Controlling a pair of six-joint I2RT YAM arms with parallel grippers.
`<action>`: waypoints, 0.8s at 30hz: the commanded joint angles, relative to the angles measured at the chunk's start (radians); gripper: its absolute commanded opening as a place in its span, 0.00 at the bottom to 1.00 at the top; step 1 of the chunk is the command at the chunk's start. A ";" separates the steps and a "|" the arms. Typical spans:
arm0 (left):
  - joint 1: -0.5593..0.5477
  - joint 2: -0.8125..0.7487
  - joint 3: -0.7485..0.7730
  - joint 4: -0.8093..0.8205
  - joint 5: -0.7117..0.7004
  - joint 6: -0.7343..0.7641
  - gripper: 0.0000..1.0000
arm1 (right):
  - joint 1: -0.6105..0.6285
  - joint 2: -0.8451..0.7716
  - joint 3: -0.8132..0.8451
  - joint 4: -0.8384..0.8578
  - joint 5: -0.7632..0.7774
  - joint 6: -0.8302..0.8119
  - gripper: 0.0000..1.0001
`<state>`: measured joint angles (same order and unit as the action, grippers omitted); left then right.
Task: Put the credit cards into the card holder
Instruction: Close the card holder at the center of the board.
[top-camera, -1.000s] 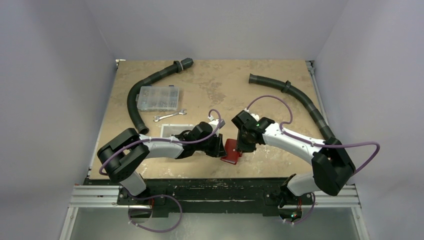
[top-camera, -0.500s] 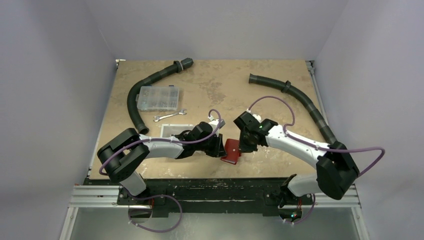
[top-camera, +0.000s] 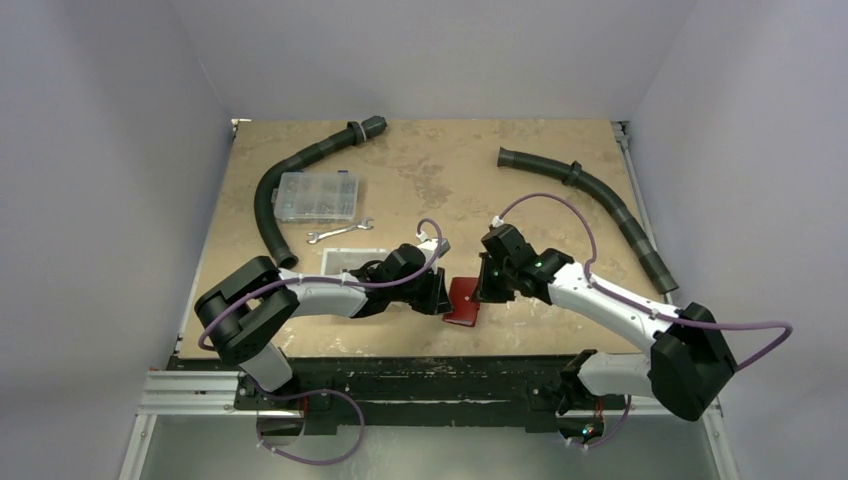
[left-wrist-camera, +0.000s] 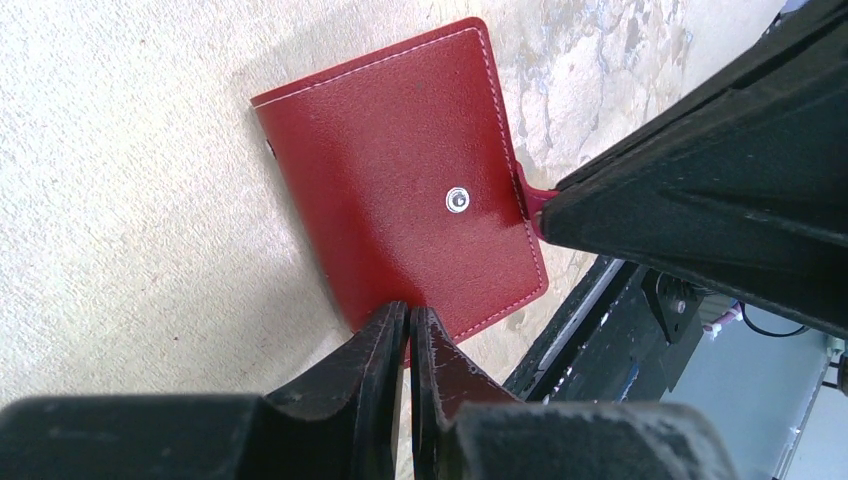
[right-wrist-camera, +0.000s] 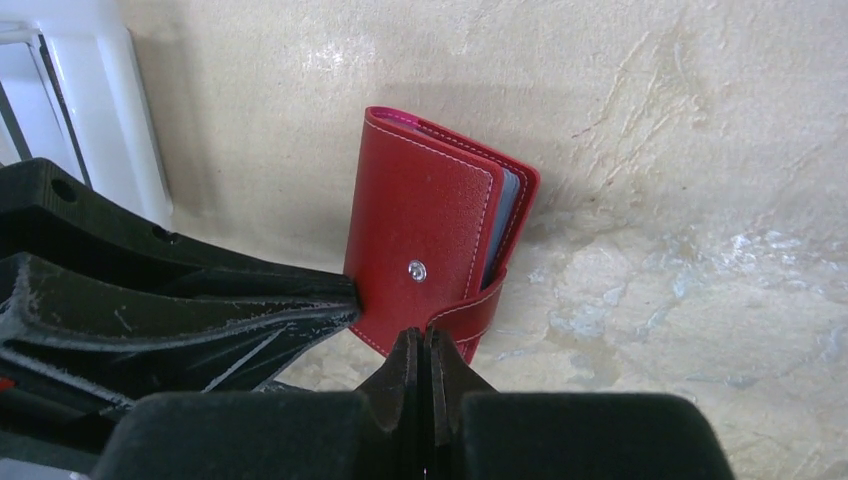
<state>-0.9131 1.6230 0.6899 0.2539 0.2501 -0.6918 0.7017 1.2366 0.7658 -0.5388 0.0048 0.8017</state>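
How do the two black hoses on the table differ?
The left hose bends into a hook shape; the right hose sweeps in a gentler arc. The left hose curves past the clear box; the right hose runs along the table's right edge. Both are black and ribbed.

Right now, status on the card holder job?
Left gripper pinching card holder edge. Right gripper shut at its snap tab, unfastened. Holder folded, card edges inside. Nothing in the way.

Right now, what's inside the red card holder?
The card holder is folded nearly shut. The right wrist view shows a grey-blue card edge between its covers, plus pink lining. The covers hide the rest, so the card count is unknown.
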 joint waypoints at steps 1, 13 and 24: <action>-0.015 0.006 0.005 0.020 0.009 0.008 0.11 | -0.023 0.020 0.002 0.102 -0.075 -0.037 0.00; -0.023 0.010 0.015 0.027 0.014 0.008 0.11 | -0.048 0.119 0.010 0.165 -0.139 -0.033 0.00; 0.096 -0.050 0.056 0.034 0.141 0.001 0.19 | -0.086 0.160 -0.005 0.198 -0.161 -0.080 0.00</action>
<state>-0.8989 1.6230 0.7002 0.2539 0.3061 -0.6945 0.6323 1.4010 0.7628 -0.3908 -0.1184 0.7437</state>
